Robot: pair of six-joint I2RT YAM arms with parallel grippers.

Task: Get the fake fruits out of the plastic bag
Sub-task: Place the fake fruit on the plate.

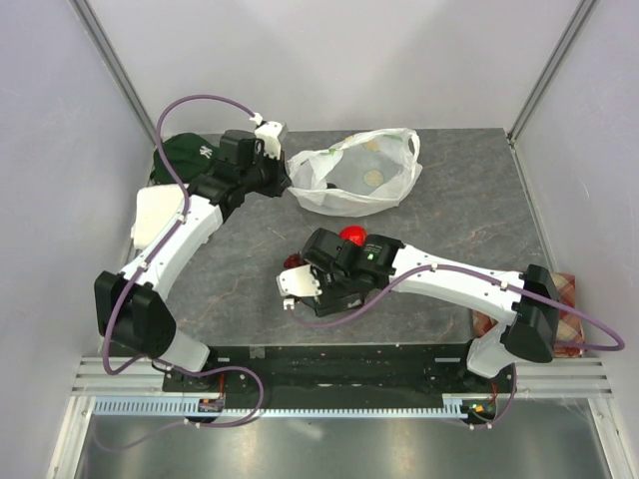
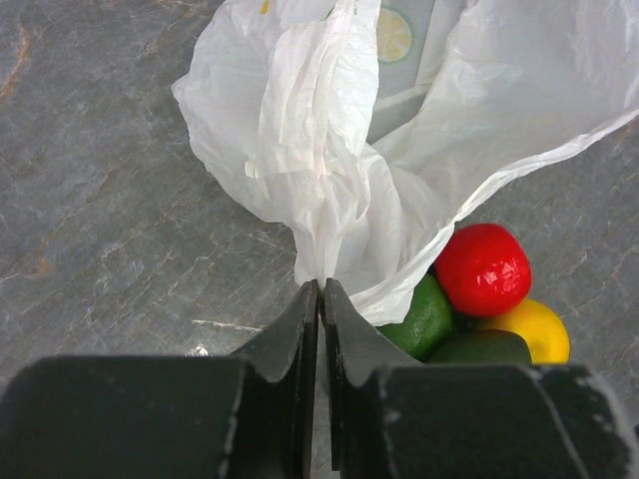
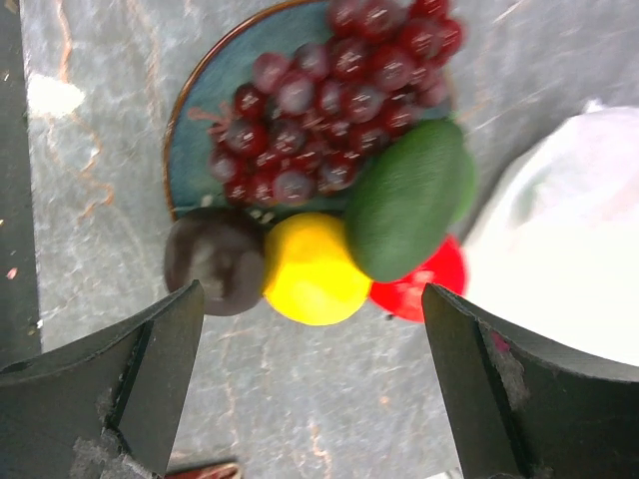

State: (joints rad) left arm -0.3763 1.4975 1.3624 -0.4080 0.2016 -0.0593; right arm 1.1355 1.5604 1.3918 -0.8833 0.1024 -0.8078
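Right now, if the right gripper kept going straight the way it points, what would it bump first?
Most likely the yellow fruit. In the wrist view it sits right in the middle of the open right gripper. I cannot tell how far off it is.

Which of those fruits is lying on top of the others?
The green oval one: it covers part of the grapes, the yellow fruit and the red one.

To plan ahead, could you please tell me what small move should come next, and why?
Probably keep the left end effector shut on the plastic bag and move the open right one back to the bag, where something dark still lies; grape bunch, green fruit, yellow fruit, red apple and dark fruit already lie outside it on or by the plate, under the open right end effector.
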